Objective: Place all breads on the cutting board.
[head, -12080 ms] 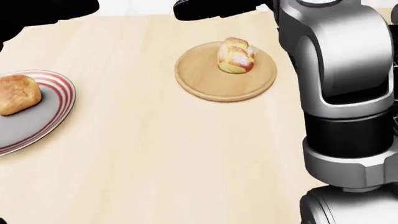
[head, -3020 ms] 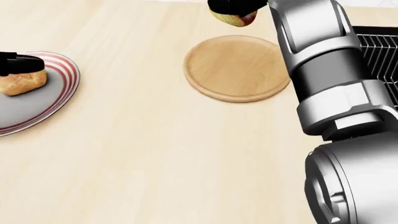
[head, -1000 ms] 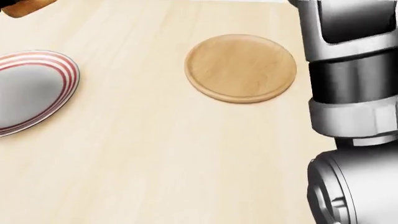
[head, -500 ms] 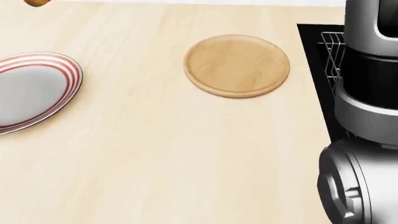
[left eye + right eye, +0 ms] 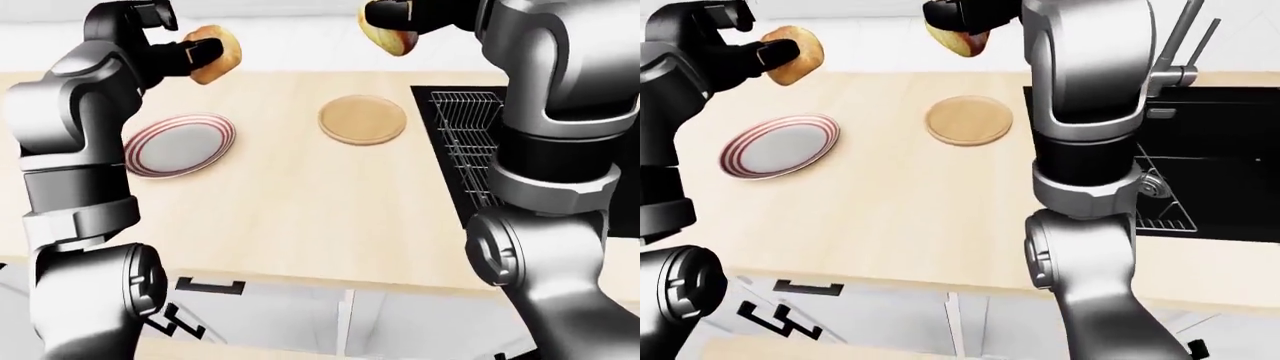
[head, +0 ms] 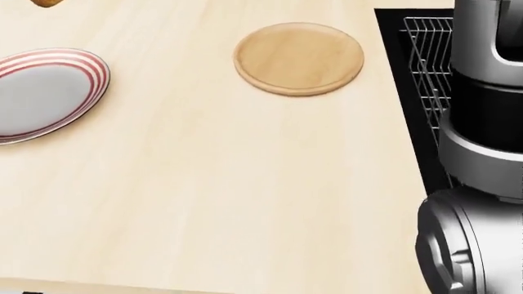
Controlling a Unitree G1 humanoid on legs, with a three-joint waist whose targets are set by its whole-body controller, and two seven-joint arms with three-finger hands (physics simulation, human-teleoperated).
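While left hand [image 5: 165,54] grips bun [image 5: 213,53], right hand [image 5: 400,13] grips braided roll [image 5: 388,39], tilted.

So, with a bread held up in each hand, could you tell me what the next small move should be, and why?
Probably keep both breads held up and move the body on toward the cutting board. The right hand's bread hangs almost over the round board it was picked up from, which lies bare, while the left hand holds the bread roll up above the striped plate, farther from the board.
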